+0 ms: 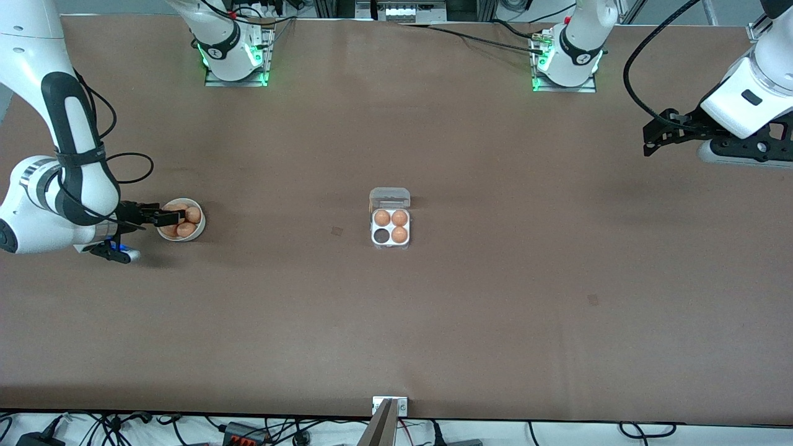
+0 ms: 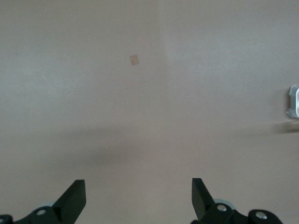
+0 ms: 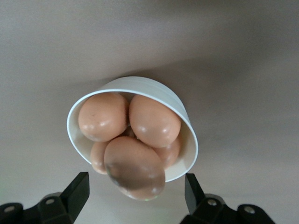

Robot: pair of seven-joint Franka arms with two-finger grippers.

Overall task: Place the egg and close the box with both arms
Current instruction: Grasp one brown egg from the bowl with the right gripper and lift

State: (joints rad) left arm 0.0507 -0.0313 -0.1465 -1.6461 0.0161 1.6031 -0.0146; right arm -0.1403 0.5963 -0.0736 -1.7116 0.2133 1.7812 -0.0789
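Note:
The box (image 1: 391, 243) stands open mid-table, its clear lid (image 1: 389, 198) lying flat toward the robots. Three of its cells hold eggs (image 1: 399, 217); the cell nearest the front camera on the right arm's side (image 1: 380, 236) is empty. A white bowl (image 1: 199, 231) near the right arm's end holds several eggs. My right gripper (image 1: 171, 217) is open over the bowl. In the right wrist view its fingers (image 3: 79, 186) straddle the topmost egg (image 3: 134, 167) without touching it. My left gripper (image 1: 650, 133) is open and empty, in the air over the left arm's end.
Two small tape marks lie on the brown table, one beside the box (image 1: 336, 231) and one nearer the front camera (image 1: 593, 300). A metal bracket (image 1: 389, 406) sits at the table's front edge. The left wrist view shows bare table and the box's edge (image 2: 293, 101).

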